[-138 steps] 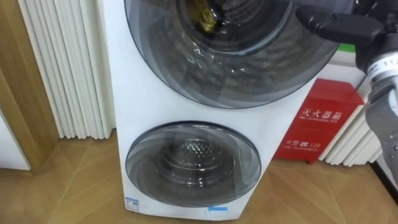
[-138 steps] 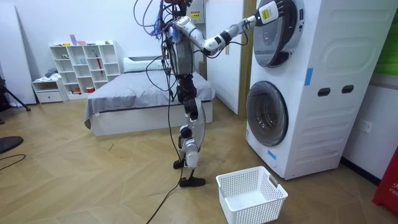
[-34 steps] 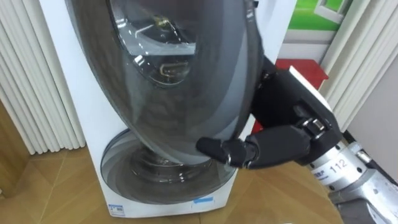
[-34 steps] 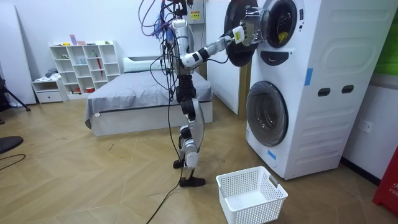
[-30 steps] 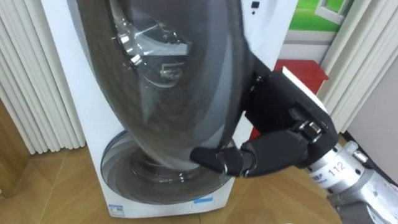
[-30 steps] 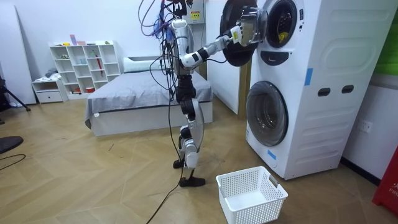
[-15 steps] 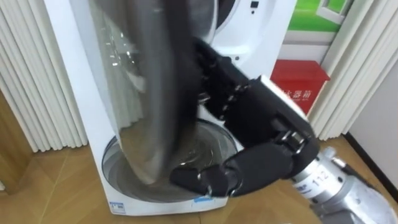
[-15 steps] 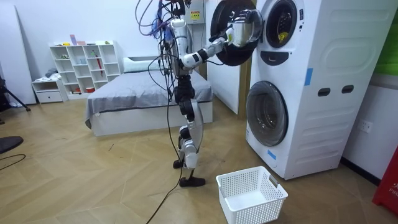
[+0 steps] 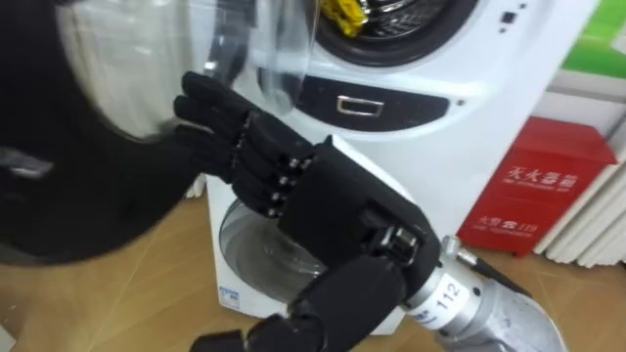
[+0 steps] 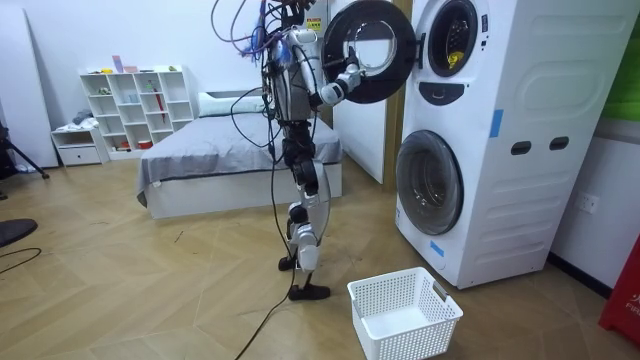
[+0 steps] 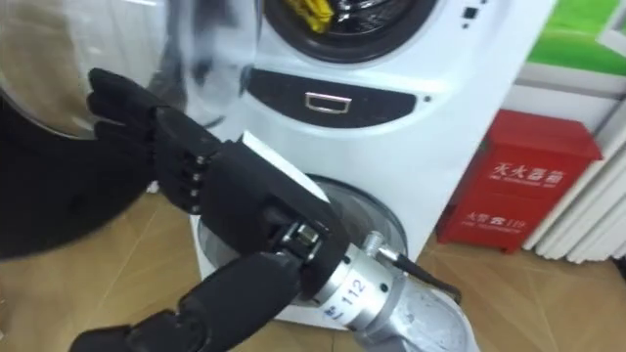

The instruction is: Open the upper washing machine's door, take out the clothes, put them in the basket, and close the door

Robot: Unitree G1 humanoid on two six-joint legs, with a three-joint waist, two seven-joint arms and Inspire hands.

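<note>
Your right hand is raised in front of the upper door, with its fingers stretched out straight and close together and the thumb held apart lower down. It grips nothing. The fingertips reach the glass bulge on the door's inner side, but the eye views do not settle whether they touch it.

The yellow clothes are inside the upper drum, near the front of the opening and well apart from the hand. They are bunched, and the top edge of both eye views cuts them off. The part you can see slants down from upper left to lower right, but you cannot tell their long axis.

Below the drum, the lower door is closed behind your wrist. A red box stands on the floor just beside the washing machine, on your right.

From the room view you get the stance. You stand upright facing the stacked machine, arm lifted to the door's lower rim, and the door stands wide open towards you. A white basket sits on the floor near your feet, in front of the machine. A bed and a white shelf are behind you.
</note>
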